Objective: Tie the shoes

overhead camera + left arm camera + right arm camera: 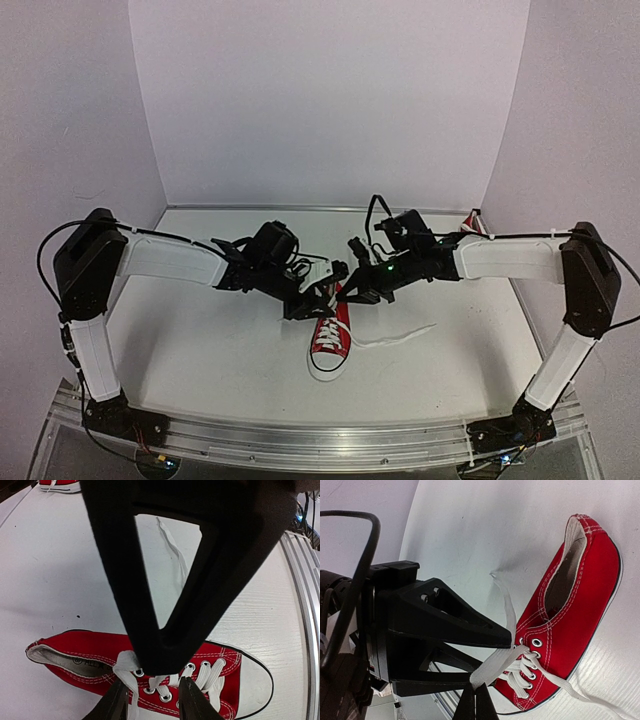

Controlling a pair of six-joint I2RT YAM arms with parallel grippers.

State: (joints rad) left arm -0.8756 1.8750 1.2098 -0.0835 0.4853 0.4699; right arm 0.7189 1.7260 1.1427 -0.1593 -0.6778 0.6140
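Note:
One red shoe [330,341] lies mid-table, white toe cap toward the arm bases. In the left wrist view this shoe [75,647] is seen from above. My left gripper [318,300] hovers over its eyelets. Its fingers [112,705] are open and astride the crossed white laces [167,682], holding nothing. My right gripper [352,292] meets it from the right. In the right wrist view the right gripper [475,700] is shut on a white lace [497,665], pulled taut from the top eyelets of the shoe [575,610]. Another lace end [400,337] trails right on the table.
A second red shoe [472,222] sits at the back right corner by the wall and also shows in the left wrist view [60,485]. The right gripper's black fingers [165,580] fill the upper middle of the left wrist view. A metal rail [320,435] runs along the near edge.

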